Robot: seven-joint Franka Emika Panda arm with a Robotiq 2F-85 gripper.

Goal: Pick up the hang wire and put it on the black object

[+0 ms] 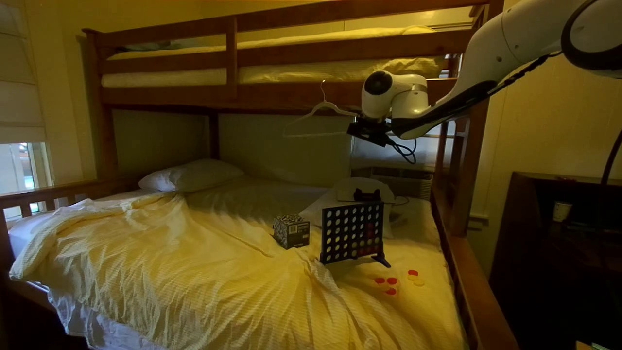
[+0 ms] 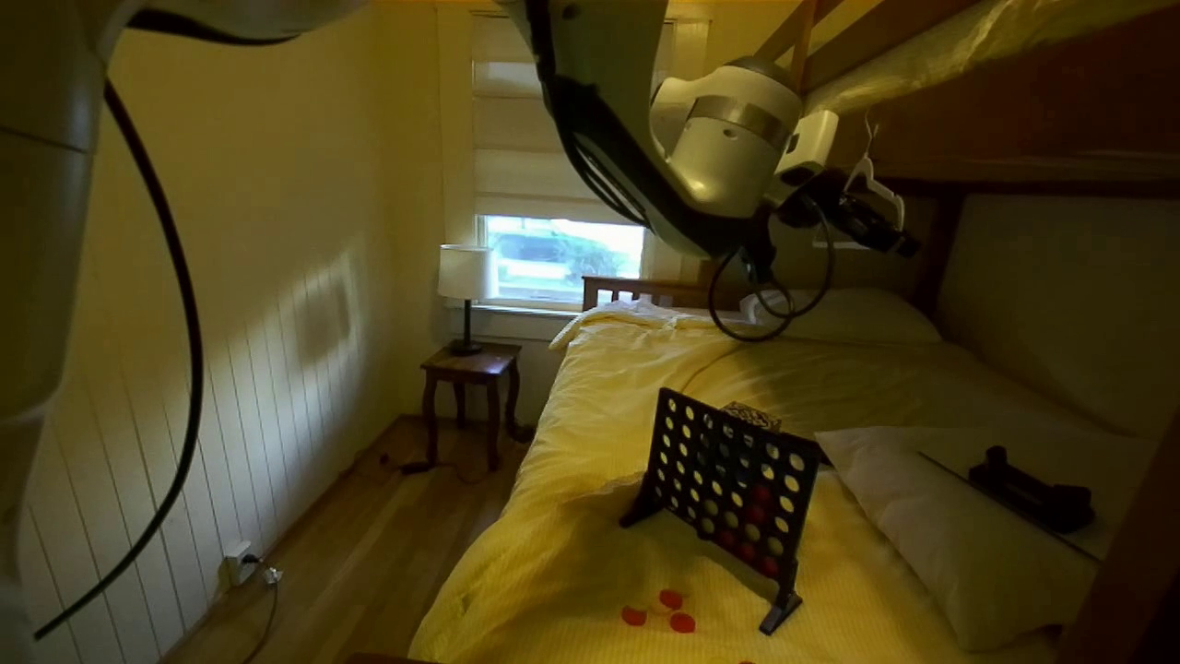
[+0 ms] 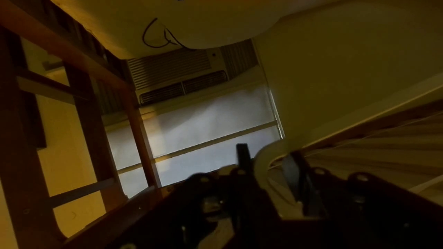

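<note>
The hang wire (image 1: 325,104) is a pale clothes hanger up by the lower rail of the top bunk. Its hook overlaps that rail in an exterior view; I cannot tell whether it rests there. My gripper (image 1: 354,125) is at the hanger's right end. In the wrist view the gripper (image 3: 268,151) has its fingers partly apart, with the curved hanger end (image 3: 261,166) between them and a gap beside one finger. Far below, the black object (image 1: 362,229), an upright grid board with round holes, stands on the bed; it shows in both exterior views.
The top bunk rail (image 1: 282,94) runs close behind the hanger. Beside the grid board sits a patterned box (image 1: 291,232), with red discs (image 1: 391,281) in front. A black stand (image 2: 1031,491) lies by the pillow. Bunk ladder posts (image 3: 83,121) rise near the wrist.
</note>
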